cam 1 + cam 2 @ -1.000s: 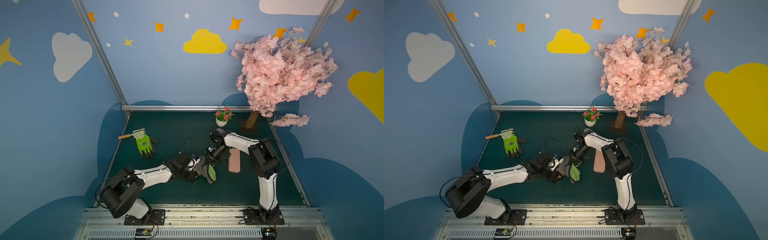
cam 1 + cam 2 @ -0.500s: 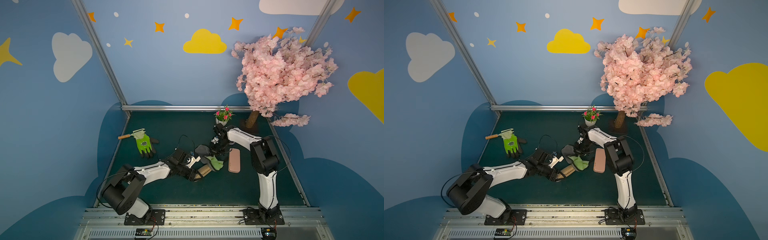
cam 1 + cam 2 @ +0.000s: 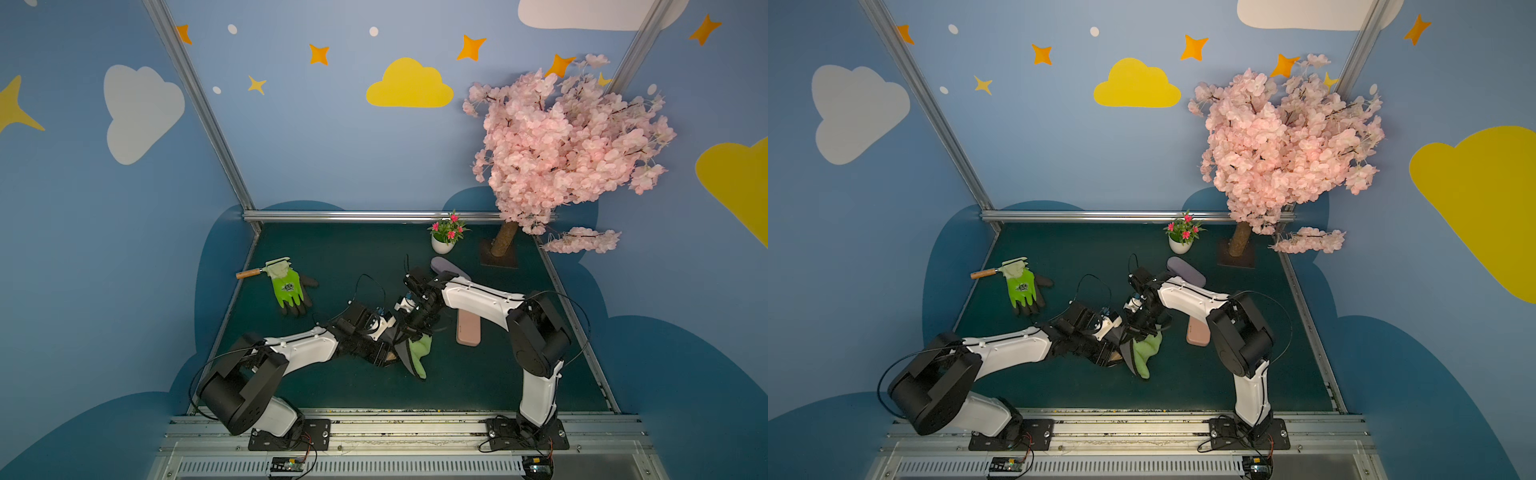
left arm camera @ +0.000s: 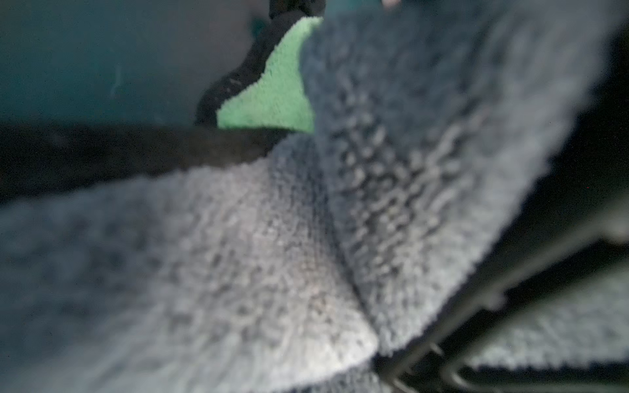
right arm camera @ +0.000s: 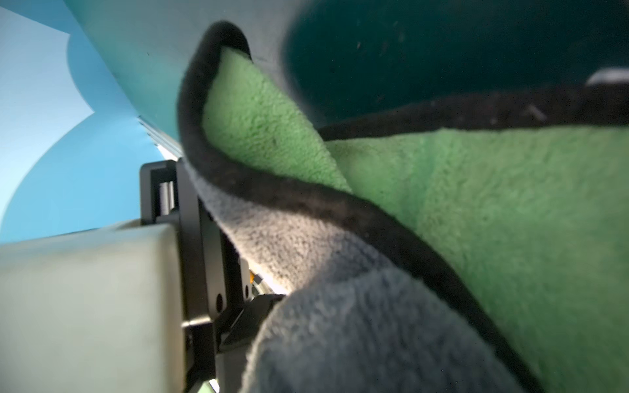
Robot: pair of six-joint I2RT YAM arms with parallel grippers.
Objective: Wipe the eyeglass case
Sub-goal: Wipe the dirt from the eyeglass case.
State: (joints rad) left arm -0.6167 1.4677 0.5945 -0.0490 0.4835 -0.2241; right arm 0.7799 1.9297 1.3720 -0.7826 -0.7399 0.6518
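Observation:
My left gripper point(image 3: 387, 352) reaches in low from the left and is shut on the eyeglass case point(image 3: 390, 357). Only a tan sliver of the case shows in both top views point(image 3: 1114, 357). A green and grey cloth point(image 3: 419, 353) with a black hem is draped over it. My right gripper point(image 3: 415, 329) comes down from behind and is shut on the cloth's top, pressing it onto the case. Grey cloth point(image 4: 306, 238) fills the left wrist view and hides the jaws. In the right wrist view the cloth point(image 5: 476, 211) covers the jaws too.
A pink case point(image 3: 468, 330) lies on the green mat just right of the grippers. A grey-purple case point(image 3: 446, 266) sits behind my right arm. A green glove point(image 3: 289, 286) with a brush lies at the left. A flower pot point(image 3: 442, 245) and a blossom tree point(image 3: 503, 245) stand at the back.
Half a second ago the cloth was pulled back toward the rear and the tan case lay bare in my left gripper. The right gripper has swept the cloth forward over it again.

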